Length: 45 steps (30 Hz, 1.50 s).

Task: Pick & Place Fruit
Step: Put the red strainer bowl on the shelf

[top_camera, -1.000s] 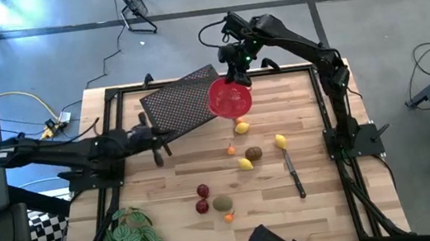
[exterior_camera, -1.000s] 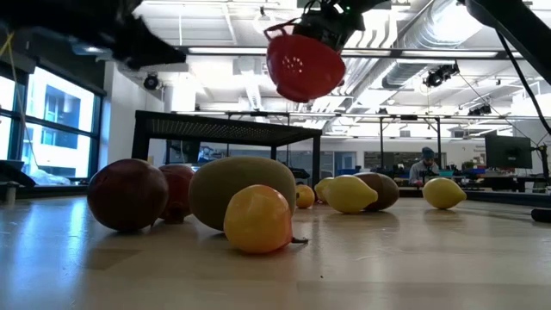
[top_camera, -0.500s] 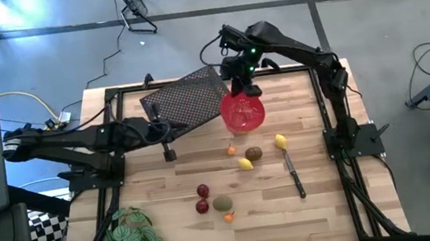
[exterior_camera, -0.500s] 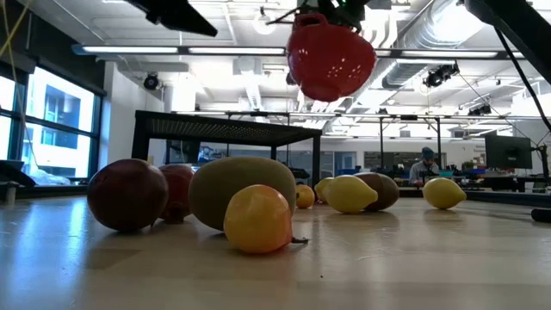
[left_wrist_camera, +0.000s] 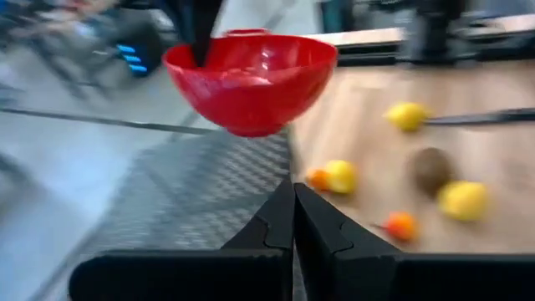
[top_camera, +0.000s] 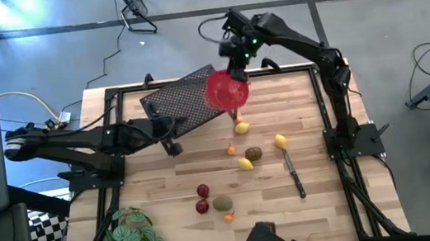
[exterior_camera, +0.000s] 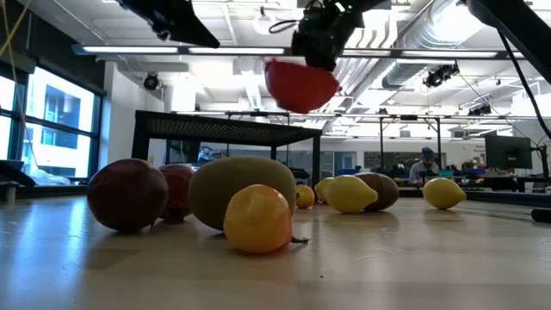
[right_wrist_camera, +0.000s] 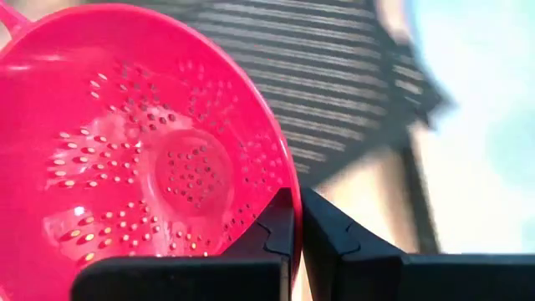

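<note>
Both jaws shut — right gripper (top_camera: pixel 236 74) holding bowl (top_camera: pixel 227 90)

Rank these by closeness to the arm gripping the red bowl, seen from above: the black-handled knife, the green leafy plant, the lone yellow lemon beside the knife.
From the right gripper, shut on the red perforated plastic bowl:
1. Lone yellow lemon-like fruit, right of the fruit cluster.
2. Black-handled knife, just below it.
3. Green leafy plant, at the table's near left corner.

Fruit (top_camera: pixel 246 163): yellow, brown, olive, dark red and small orange pieces, lying loose mid-desk (top_camera: pixel 326 206), below my pincers.
</note>
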Each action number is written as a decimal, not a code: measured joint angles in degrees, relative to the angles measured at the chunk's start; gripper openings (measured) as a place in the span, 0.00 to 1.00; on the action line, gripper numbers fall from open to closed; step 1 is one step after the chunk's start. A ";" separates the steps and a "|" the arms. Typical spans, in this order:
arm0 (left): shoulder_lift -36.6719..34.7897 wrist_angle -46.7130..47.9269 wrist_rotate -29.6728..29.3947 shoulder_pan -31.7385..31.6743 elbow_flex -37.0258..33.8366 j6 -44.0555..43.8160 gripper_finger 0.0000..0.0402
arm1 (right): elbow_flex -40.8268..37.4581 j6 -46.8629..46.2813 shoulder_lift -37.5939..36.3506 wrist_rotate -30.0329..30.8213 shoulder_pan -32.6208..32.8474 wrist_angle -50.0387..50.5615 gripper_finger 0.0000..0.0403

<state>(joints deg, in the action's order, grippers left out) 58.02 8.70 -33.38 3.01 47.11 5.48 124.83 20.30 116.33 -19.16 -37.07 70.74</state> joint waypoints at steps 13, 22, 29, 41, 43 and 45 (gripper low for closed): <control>12.77 -8.27 -3.16 -0.02 5.82 27.48 0.00 | 0.01 -5.53 -0.02 3.96 0.65 0.76 0.01; 18.01 -1.06 -1.74 -0.96 15.13 31.78 0.18 | 0.01 -5.53 -0.02 3.57 0.71 2.09 0.01; 20.45 -0.72 1.13 -1.09 17.49 36.59 0.40 | 0.01 -5.51 0.00 1.51 0.69 2.53 0.01; 22.82 -0.01 1.44 -3.04 17.49 36.51 0.37 | 0.01 -5.31 0.00 1.21 2.53 3.27 0.01; 22.82 0.21 1.48 -3.02 17.49 35.98 0.37 | 0.01 -5.29 0.00 1.49 3.03 3.26 0.01; 22.82 1.08 1.58 -3.02 17.49 35.71 0.37 | 0.01 -5.29 0.00 2.40 3.75 3.24 0.01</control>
<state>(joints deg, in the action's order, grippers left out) 80.84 9.78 -31.80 -0.01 64.60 41.20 124.84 15.00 116.33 -16.76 -33.33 73.97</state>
